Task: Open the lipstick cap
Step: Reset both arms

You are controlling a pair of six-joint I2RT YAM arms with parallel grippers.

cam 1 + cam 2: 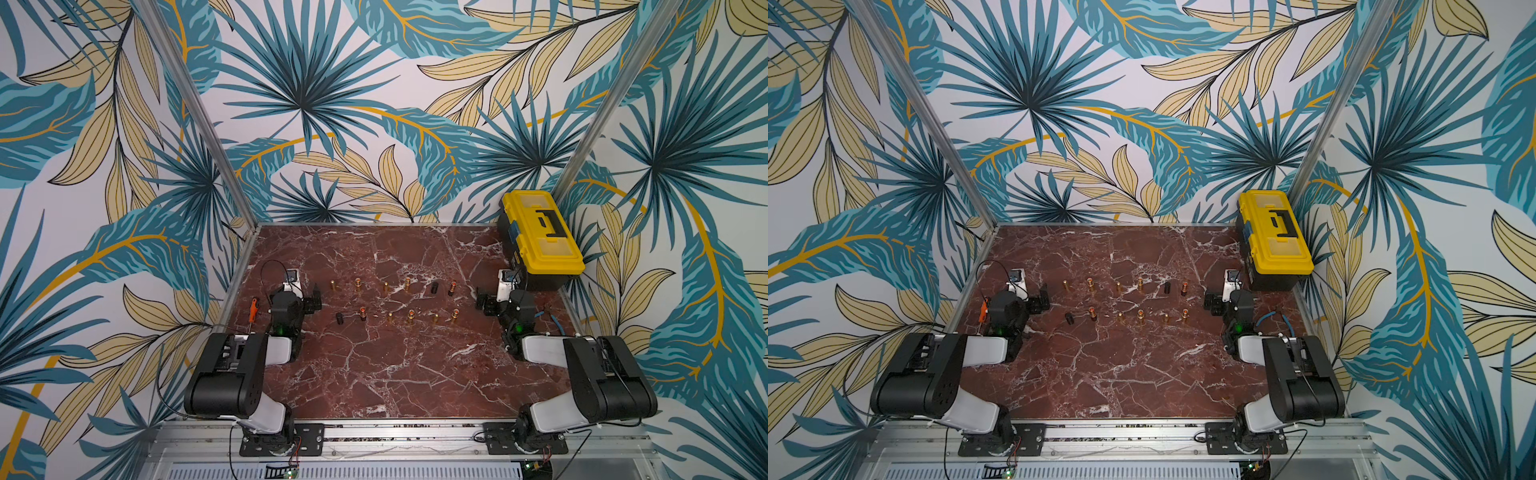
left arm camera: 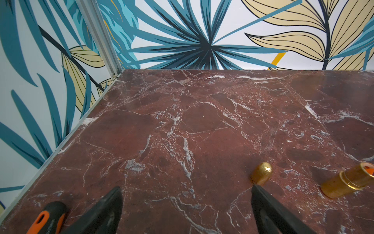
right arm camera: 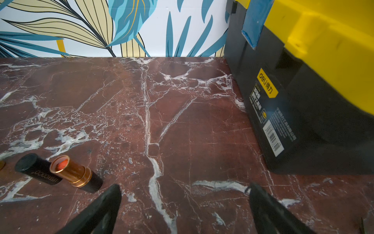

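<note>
Your left tool (image 2: 186,190) and right tool (image 3: 184,187) are wide and empty, and the lipstick (image 1: 451,287) looks open already, its black cap (image 1: 434,287) lying at its nine o'clock.

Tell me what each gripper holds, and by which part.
Nothing is held. The left gripper and the right gripper both stand open above the marble table, nothing between their jaws.

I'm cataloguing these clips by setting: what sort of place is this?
Probably a staged robot test cell, not a home: two arms bolted to an aluminium rail, leaf-print panels framed by metal posts, and lipsticks lined up in rows on a marble-look tabletop.
</note>
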